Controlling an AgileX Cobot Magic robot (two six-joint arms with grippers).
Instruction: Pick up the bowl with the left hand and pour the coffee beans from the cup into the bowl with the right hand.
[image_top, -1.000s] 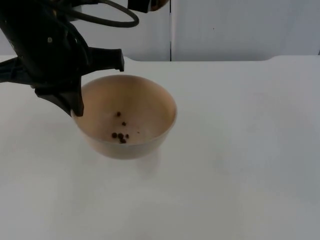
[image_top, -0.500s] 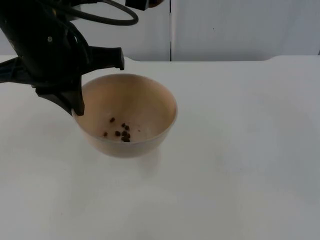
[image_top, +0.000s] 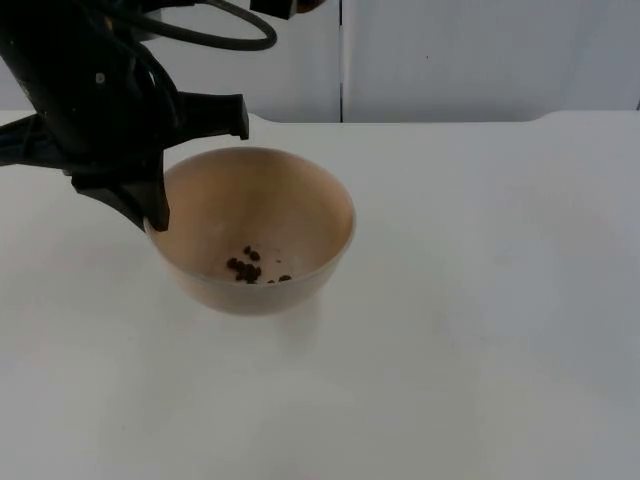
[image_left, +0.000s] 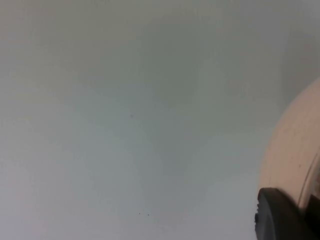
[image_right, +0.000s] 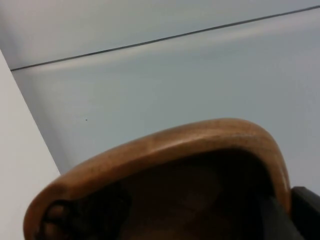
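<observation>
white table (image_top: 480, 300) runs back to a grey partition wall (image_top: 480, 60), and on the left side of it we see the pale bowl (image_top: 250, 232). the left end effector (image_top: 150, 205) is clamped on the bowl's left rim, one black finger (image_top: 152, 208) reaching down inside the wall of the bowl. a small group of dark coffee beans (image_top: 250, 269) lies at the bottom of the bowl. in the left wrist view we see the bowl's outer side (image_left: 295, 160) beside a black fingertip (image_left: 280, 215). in the right wrist view the brown wooden cup (image_right: 165, 190) is close to the camera, some beans (image_right: 55, 220) near its lip. we cannot tell how the right end effector stands.
</observation>
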